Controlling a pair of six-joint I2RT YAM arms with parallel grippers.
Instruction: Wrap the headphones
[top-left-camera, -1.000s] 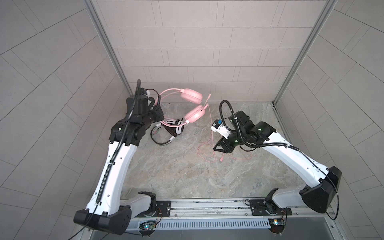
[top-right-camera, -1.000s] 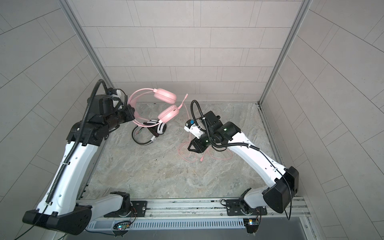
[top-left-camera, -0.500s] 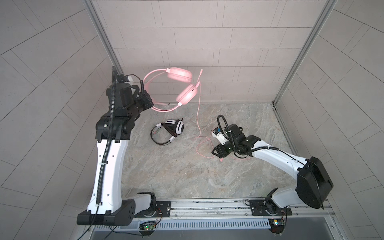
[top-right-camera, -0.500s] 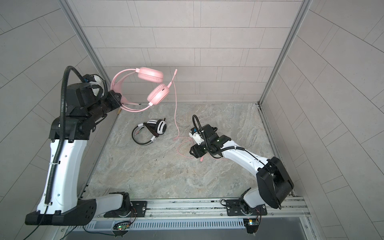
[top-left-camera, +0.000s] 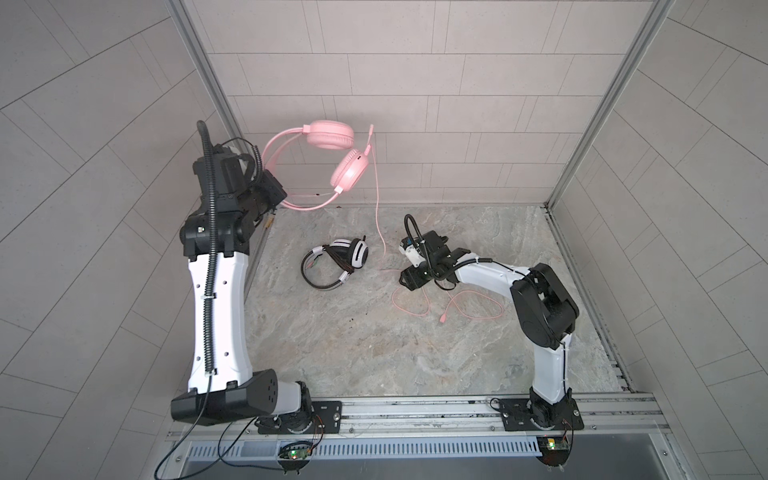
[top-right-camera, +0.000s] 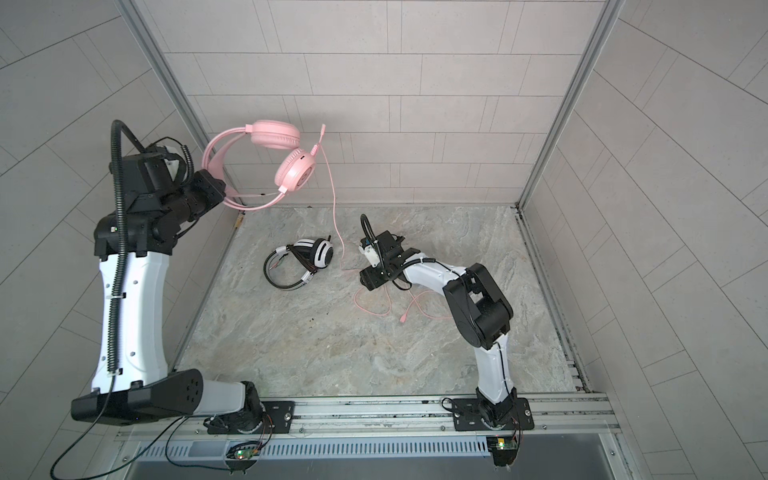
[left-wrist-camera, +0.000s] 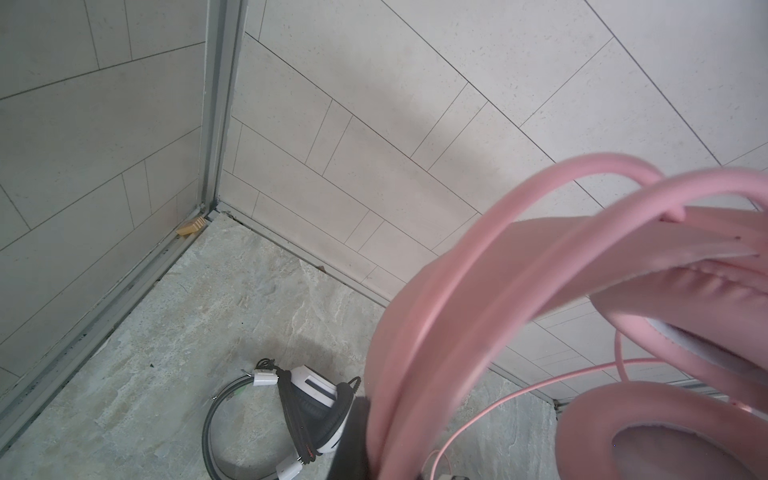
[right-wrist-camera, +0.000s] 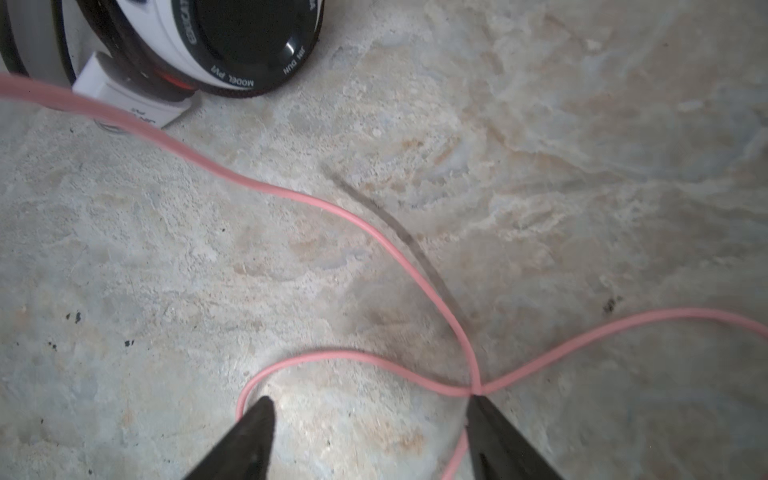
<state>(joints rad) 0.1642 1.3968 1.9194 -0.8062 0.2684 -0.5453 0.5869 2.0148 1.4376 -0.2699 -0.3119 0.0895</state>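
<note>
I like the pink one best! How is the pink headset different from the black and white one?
The pink headset hangs in the air, held by the left gripper; the white-and-black headset lies on the floor. The pink cable trails loose over the floor; the black cable is wound around its headset. Both have two round ear cups.

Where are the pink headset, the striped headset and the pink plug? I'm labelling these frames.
pink headset (top-left-camera: 350, 175), in a top view, on the lower earcup.
striped headset (top-right-camera: 322, 253), in a top view, on the white-and-black earcup.
pink plug (top-left-camera: 443, 319), in a top view, on the cable's loose end.
</note>
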